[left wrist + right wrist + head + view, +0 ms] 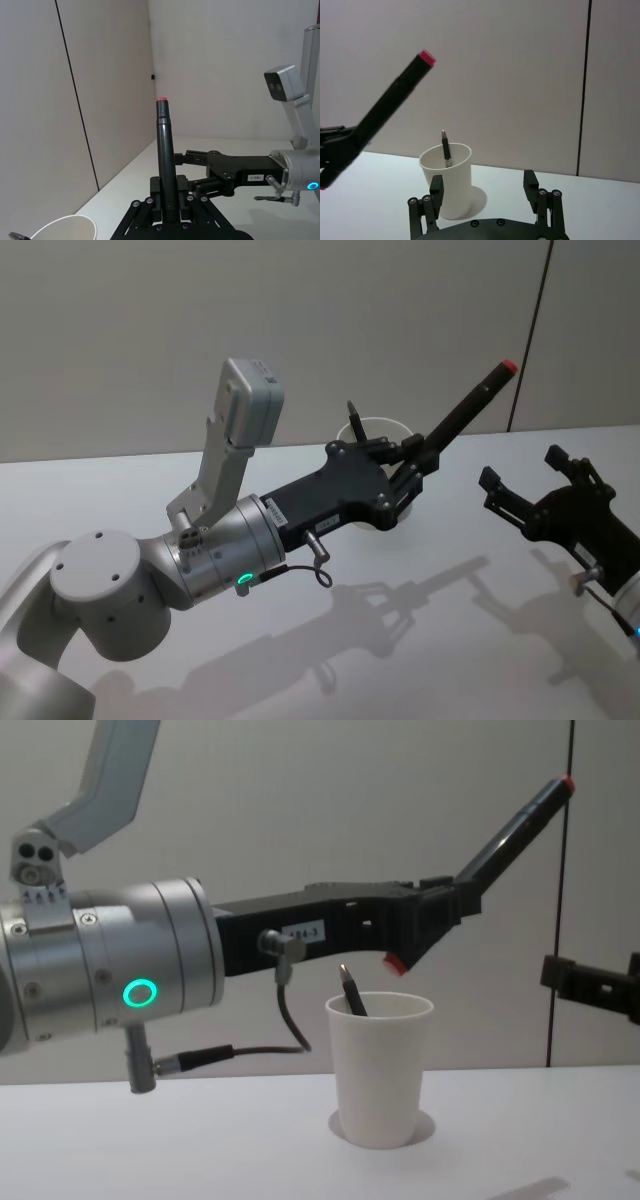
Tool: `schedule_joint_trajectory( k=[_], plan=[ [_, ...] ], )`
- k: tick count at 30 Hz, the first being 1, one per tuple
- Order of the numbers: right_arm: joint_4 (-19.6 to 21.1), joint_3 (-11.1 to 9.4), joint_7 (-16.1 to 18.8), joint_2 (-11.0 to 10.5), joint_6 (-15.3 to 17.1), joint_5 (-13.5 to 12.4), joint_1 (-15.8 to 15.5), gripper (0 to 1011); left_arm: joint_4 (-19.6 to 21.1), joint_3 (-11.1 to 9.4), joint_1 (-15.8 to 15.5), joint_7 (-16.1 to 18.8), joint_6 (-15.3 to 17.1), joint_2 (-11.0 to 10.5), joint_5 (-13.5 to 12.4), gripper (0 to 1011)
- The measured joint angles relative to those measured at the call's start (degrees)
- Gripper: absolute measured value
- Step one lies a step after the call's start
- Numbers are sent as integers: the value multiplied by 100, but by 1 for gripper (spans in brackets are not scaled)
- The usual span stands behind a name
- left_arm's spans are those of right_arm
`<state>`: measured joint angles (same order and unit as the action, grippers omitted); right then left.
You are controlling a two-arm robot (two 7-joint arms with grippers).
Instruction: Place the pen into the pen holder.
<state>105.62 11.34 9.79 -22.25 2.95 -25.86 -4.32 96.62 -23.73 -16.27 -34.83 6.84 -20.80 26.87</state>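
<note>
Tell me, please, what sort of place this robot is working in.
Probably a bare test lab: a plain white table, blank wall panels, and a paper-cup pen holder near the left gripper, shut on a red-tipped pen; the right gripper hangs open alongside.

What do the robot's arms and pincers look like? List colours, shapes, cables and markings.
Both pincers are matte black linkage fingers with visible bolts: the left pincer, the right pincer. The left arm is silver-grey cylinders with a glowing green ring, a white label, a looping black cable and a grey wrist camera on a bracket.
</note>
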Motion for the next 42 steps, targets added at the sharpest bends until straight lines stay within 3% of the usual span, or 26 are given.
schedule_joint_trajectory(
  k=[10, 17, 42],
  plan=[
    [325, -160, 254, -223, 135, -846, -265, 1001, -3, -3, -5, 4, 0, 5, -5, 185],
    [502, -289, 380, -347, 282, -1637, -431, 1001, -3, -3, -5, 4, 1, 5, -7, 185],
    [644, -525, 916, -491, 890, -4152, -562, 1001, -3, -3, -5, 3, 0, 5, -6, 185]
  ],
)
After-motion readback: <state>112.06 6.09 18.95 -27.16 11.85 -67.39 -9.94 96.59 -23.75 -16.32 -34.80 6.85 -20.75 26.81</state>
